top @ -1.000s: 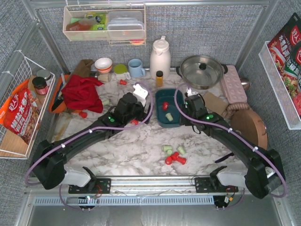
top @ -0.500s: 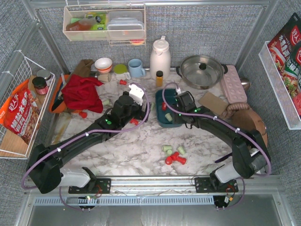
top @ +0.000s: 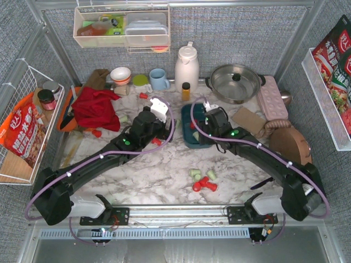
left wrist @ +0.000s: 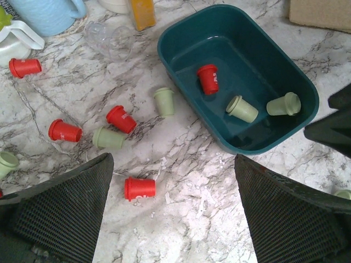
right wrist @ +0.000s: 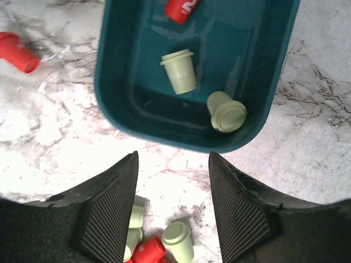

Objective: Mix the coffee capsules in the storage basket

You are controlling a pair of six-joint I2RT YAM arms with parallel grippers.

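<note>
The dark teal storage basket (left wrist: pixel 164 49) lies on the marble table. It holds one red capsule (left wrist: pixel 207 78) and two pale green capsules (left wrist: pixel 242 109). Several red and green capsules (left wrist: pixel 120 119) lie loose left of it, and one red capsule (left wrist: pixel 139 188) lies between my left fingers. My left gripper (left wrist: pixel 173 219) is open and empty, just left of the basket. My right gripper (right wrist: pixel 173 213) is open and empty, above the basket's near rim (right wrist: pixel 104 71). A small cluster of capsules (top: pixel 203 179) lies nearer the front. In the top view the right arm covers part of the basket (top: pixel 186 129).
An amber bottle (top: pixel 186 91), a white thermos (top: pixel 186 66), a blue mug (top: pixel 159 79) and a steel pot (top: pixel 236 82) stand behind the basket. A red cloth (top: pixel 96 107) lies at the left, and a round wooden board (top: pixel 290 145) at the right.
My right arm has moved a little left over the basket. My left arm has shifted slightly.
</note>
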